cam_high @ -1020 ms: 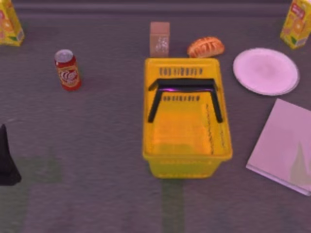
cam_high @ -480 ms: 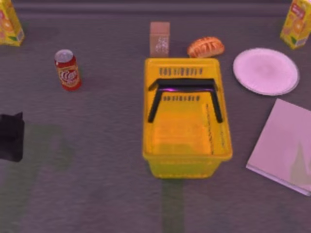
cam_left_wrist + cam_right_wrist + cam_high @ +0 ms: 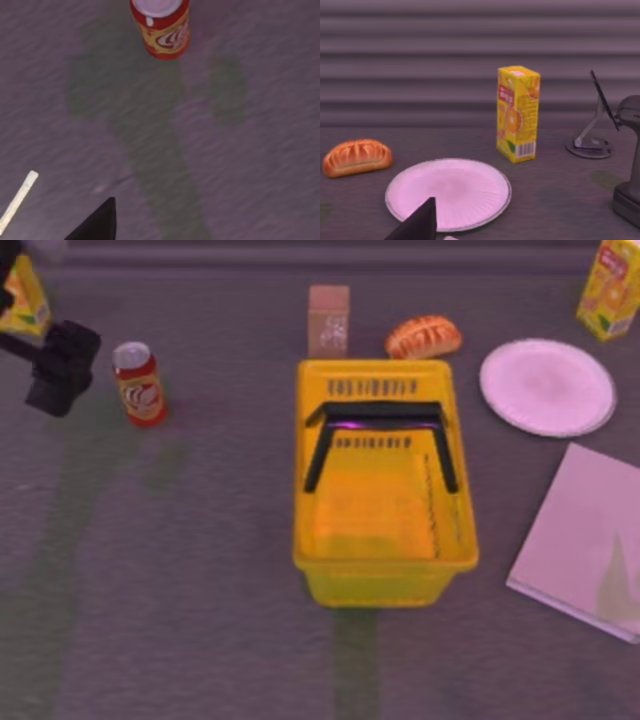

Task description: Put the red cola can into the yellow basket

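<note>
The red cola can [image 3: 140, 385] stands upright at the far left of the table, with a silver top and a round logo; the left wrist view shows the can [image 3: 162, 30] at the frame's edge. My left gripper [image 3: 60, 365] hovers just to the left of the can, open and holding nothing, with one dark fingertip [image 3: 100, 222] showing in its wrist view. The yellow basket [image 3: 385, 575] sits in the middle of the table, its black handle [image 3: 380, 415] folded across it. My right arm is out of the top view.
Orange juice cartons stand at the far left [image 3: 22, 295] and far right [image 3: 610, 290] corners. A brown box [image 3: 329, 320] and a bread roll [image 3: 423, 337] lie behind the basket. A pink plate [image 3: 546, 387] and a pink sheet [image 3: 585, 540] lie to the right.
My left gripper has moved from the table's left edge toward the far side and now hangs beside the can. The can and basket have not moved.
</note>
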Available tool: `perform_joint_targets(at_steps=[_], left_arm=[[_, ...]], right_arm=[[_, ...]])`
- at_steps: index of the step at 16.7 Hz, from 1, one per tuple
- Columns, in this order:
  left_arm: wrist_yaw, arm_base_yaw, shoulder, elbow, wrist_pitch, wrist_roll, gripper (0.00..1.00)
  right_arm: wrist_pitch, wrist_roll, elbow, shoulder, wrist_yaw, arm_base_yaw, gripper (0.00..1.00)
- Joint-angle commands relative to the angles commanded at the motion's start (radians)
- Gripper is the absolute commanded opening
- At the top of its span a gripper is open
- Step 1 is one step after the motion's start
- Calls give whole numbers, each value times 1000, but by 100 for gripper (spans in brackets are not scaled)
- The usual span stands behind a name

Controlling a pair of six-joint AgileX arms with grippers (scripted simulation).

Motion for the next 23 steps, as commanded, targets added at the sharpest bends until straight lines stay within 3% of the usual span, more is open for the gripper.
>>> perform_joint_targets(at_steps=[7,13,17,23], left_arm=[[-9,-18,650,705,-351,175,100],[-33,-20,1052,1182,-551,283,100],[-47,-18,1190,1353,-618,321,100],[-50,-18,1210,1379,-628,326,100]], right_arm=[[0,0,0,0,0,0,100],[0,0,0,0,0,0,100],[0,0,0,0,0,0,100],[0,0,0,0,0,0,100]])
